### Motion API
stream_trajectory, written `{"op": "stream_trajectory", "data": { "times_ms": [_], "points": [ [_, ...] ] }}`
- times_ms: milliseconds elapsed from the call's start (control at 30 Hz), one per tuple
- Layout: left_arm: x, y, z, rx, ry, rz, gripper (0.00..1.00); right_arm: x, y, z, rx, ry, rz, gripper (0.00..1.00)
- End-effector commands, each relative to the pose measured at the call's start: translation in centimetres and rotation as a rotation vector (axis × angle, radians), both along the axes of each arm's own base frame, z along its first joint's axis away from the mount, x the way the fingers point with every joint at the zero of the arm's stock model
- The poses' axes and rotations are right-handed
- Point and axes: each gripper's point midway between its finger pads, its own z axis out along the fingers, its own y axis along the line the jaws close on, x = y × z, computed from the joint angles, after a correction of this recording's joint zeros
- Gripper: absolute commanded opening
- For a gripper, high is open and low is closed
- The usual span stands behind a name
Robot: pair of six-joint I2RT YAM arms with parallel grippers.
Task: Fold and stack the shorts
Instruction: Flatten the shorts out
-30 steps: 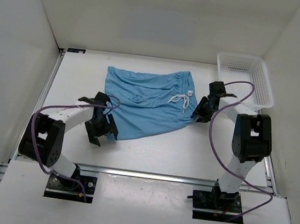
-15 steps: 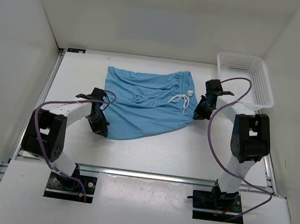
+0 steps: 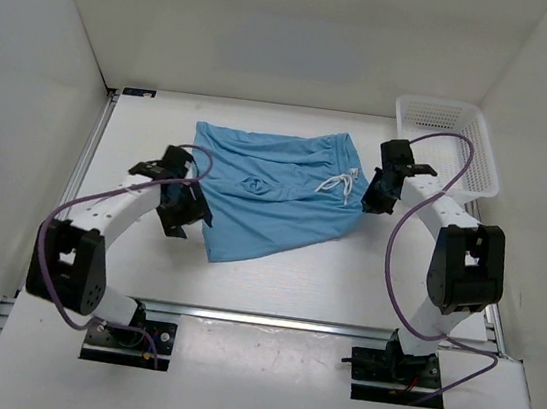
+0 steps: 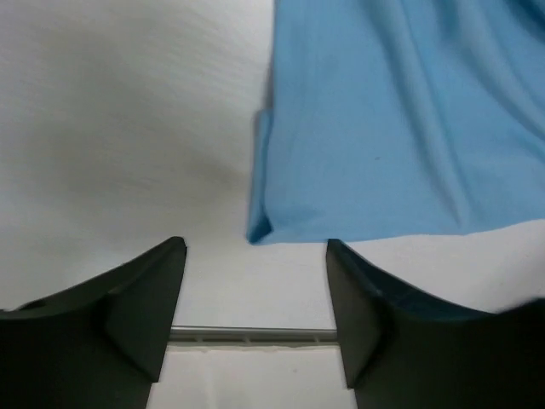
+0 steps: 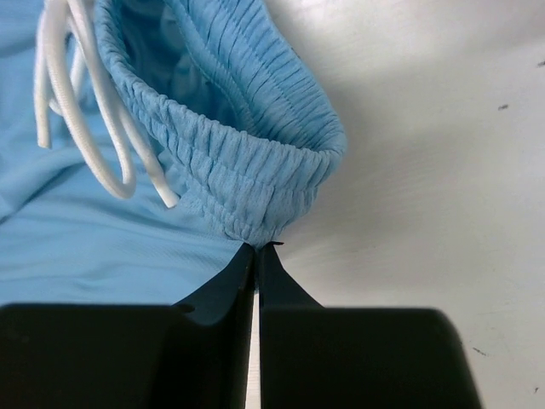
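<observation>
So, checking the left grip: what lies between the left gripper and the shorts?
Only bare table: the left wrist view shows the open left gripper right at the corner of the shorts, with nothing else in the gap.

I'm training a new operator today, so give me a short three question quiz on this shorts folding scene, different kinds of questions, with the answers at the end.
1. True or false: the left gripper has its fingers shut on the shorts.
2. Where does the white basket sit on the table? A) far right corner B) far left corner C) between the arm bases
3. Which part of the shorts do the shut fingers of the right gripper pinch?
Key: 1. False: the left gripper is open, and the hem corner lies just ahead of its fingers. 2. A. 3. The gathered waistband, beside the white drawstring.
</observation>
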Motion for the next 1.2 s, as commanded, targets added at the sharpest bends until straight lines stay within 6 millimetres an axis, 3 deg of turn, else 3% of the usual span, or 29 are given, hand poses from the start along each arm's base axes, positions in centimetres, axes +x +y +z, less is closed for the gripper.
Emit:
{"op": "stream_trajectory", "data": {
  "times_ms": [0, 200, 367, 467, 500, 533, 600, 700, 767, 833, 967, 1000, 1133, 1167],
  "points": [
    [-2.1, -3.8, -1.9, -0.019, 0.105, -0.094, 0.82, -1.3, 0.2, -1.2, -0.034, 0.048, 0.018, 0.0],
    [-2.6, -6.2, -4.4, -0.019, 0.144, -0.124, 0.83, -1.3, 0.2, -1.2, -0.034, 0.048, 0.018, 0.0],
    [-2.1, -6.0, -7.4, 0.027, 0.22, -0.13, 0.78, -1.3, 0.2, -1.2, -0.034, 0.048, 0.018, 0.0],
    [-2.4, -5.9, -9.1, 0.043, 0.262, -0.138, 0.59, -1.3, 0.2, -1.2, -0.034, 0.048, 0.018, 0.0],
    [-2.4, -6.0, -9.0, 0.035, 0.265, -0.14, 0.45, -1.3, 0.2, -1.2, -0.034, 0.048, 0.018, 0.0],
    [-2.5, -6.0, -9.0, 0.038, 0.263, -0.154, 0.11, -1.3, 0.2, -1.2, -0.034, 0.048, 0.018, 0.0],
    [-1.8, -6.2, -8.1, 0.03, 0.222, -0.176, 0.1, -1.3, 0.2, -1.2, -0.034, 0.048, 0.018, 0.0],
    [0.3, -4.0, -3.9, 0.017, 0.115, -0.101, 0.1, -0.4, 0.2, -0.5, -0.046, 0.037, 0.021, 0.0],
    [2.4, -2.2, 0.0, 0.01, -0.006, -0.063, 0.1, -0.2, 0.1, 0.3, -0.054, 0.035, 0.018, 0.0],
    [2.9, -0.8, 2.3, 0.01, -0.059, -0.039, 0.1, 0.5, 0.3, 1.0, -0.05, 0.022, 0.017, 0.0],
    [3.3, 1.7, 3.2, 0.012, -0.072, -0.008, 0.1, 0.2, 0.3, 1.2, -0.048, 0.035, 0.03, 0.0],
    [2.4, 1.5, 2.5, 0.0, -0.049, -0.026, 0.1, -0.1, 0.2, 1.1, -0.055, 0.048, 0.039, 0.0],
    [-0.1, 1.7, 1.4, -0.018, -0.007, -0.03, 0.1, -3.4, -0.4, 0.0, -0.063, 0.122, 0.044, 0.0],
    [-0.6, 1.8, 1.8, -0.02, -0.03, -0.03, 0.1, -4.3, -0.7, 0.6, -0.062, 0.116, 0.044, 0.0]
  ]
}}
